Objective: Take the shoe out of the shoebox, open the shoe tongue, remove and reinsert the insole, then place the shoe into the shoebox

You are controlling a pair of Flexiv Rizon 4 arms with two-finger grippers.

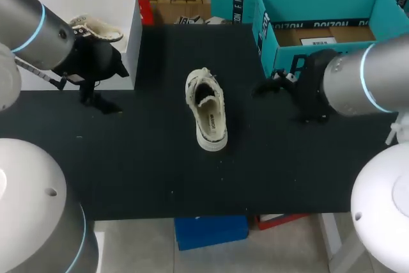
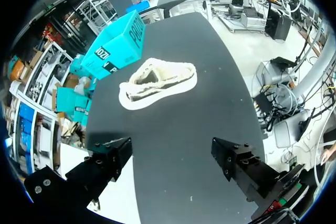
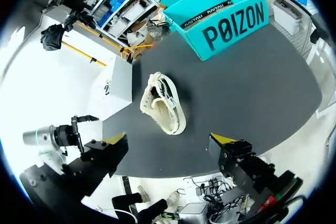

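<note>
At the far left of the black bench (image 1: 140, 171) stands a white box (image 1: 121, 4) with a pale second shoe (image 1: 97, 29) showing in it. The left arm (image 1: 35, 23) comes in just in front of this box; its jaws stand wide apart and hold nothing, hanging over bare bench. Near the middle lies the cream shoe (image 1: 208, 110), alone on the bench with its opening showing from above, well apart from both sets of jaws and outside the teal shoebox (image 1: 268, 36). That shoebox sits open at the far right of the bench. The right arm (image 1: 364, 84) reaches in just in front of it, its jaws likewise spread wide and empty, with the shoe ahead of them.
</note>
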